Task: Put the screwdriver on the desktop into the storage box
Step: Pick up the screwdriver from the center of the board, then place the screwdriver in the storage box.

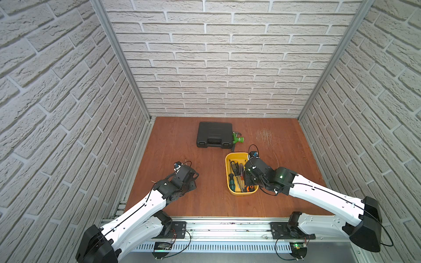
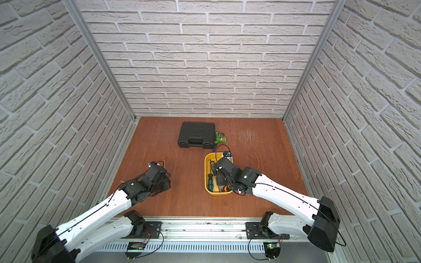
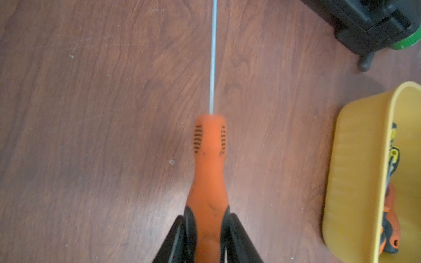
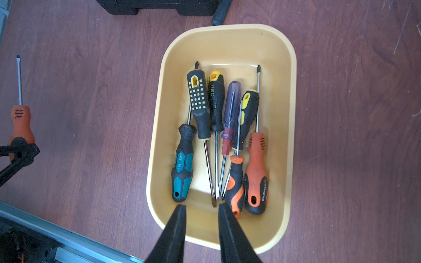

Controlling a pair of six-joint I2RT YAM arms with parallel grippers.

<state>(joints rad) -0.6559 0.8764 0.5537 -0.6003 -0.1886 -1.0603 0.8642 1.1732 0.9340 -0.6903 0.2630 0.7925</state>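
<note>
Where the top views look down on the table [image 1: 177, 145], the box [image 1: 227, 175] sits close to the middle. The case [image 1: 214, 134] is at its 11 o'clock and a scratched patch [image 1: 264, 135] at its 1 o'clock. A green object [image 1: 237, 137] lies just beside the case's 3 o'clock side. The right arm [image 1: 319, 193] reaches in from 4 o'clock, and its wrist covers that side of the box. The left arm [image 1: 141, 205] ends at the box's 9 o'clock, well apart from it. In both top views the wrists hide the tips of both tools.

In the left wrist view, the left tool [image 3: 207, 210] is clamped on the rear of the screwdriver [image 3: 209, 159], one finger on each side of the orange handle. The thin shaft runs straight ahead over bare table. The screwdriver is held up clear of the wood. The box [image 3: 355, 182] stands off to one side, not touching.

In the right wrist view, the right tool [image 4: 201, 206] hangs over the box's 6 o'clock end, its fingers narrowly parted with nothing between them. Seven stored screwdrivers [image 4: 216, 102] lie lengthwise inside. The screwdriver [image 4: 20, 118] in the left tool [image 4: 19, 148] is outside the box, well apart from it.
</note>
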